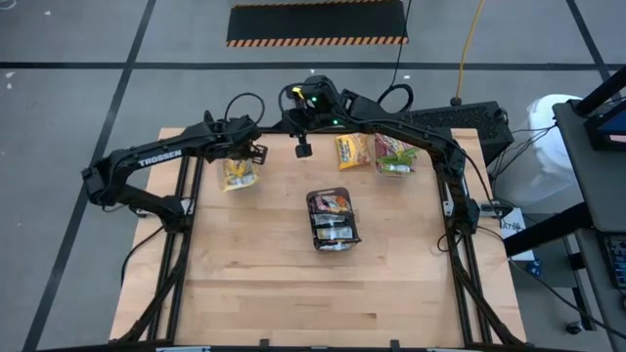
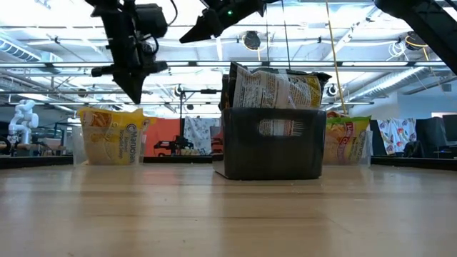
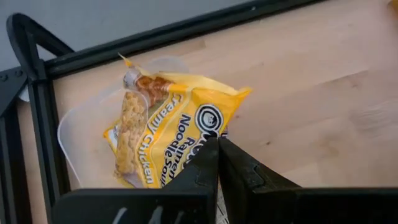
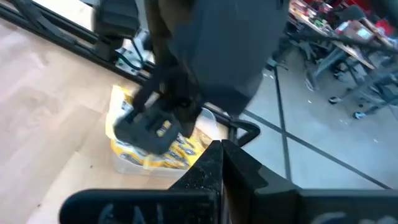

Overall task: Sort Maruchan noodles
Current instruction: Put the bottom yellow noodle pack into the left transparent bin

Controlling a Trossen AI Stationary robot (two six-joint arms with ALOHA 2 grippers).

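Wood table [image 1: 293,284], grey floor [image 1: 88,39]

Near half of table [image 1: 323,303]: left bare.
Centre: blocked by dark tray [image 1: 333,220] of packets.
Far edge: occupied by three tubs, left tub [image 1: 238,174] overhung by left gripper [image 1: 256,152].

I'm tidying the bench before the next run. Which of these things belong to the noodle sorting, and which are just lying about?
Part of the job:
yellow noodle packets in a clear tub
dark grey tray of packets
orange packets
green-edged packets

Just lying about:
keyboard behind the table
yellow cable on the floor
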